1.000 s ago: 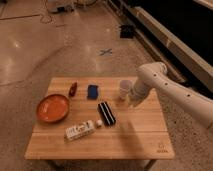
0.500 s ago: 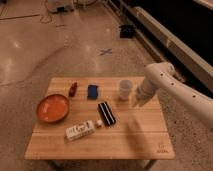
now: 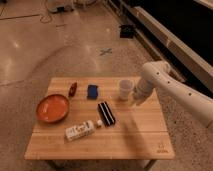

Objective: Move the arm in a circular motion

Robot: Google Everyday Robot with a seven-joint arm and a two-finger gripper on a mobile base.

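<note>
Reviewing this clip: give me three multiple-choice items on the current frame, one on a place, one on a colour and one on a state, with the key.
1. Where over the table is the gripper of the arm?
A. At the left edge
B. On the right part, beside the white cup
C. At the front left corner

2. What colour is the bowl?
A. Orange
B. Green
C. White

3. How is the white bottle placed?
A. Standing upright
B. Lying on its side on the table
C. Inside the bowl

Key:
1. B, the arm reaches in from the right and its gripper hangs just right of the cup.
2. A, the bowl on the left is plainly orange.
3. B, the bottle lies flat near the front edge.
</note>
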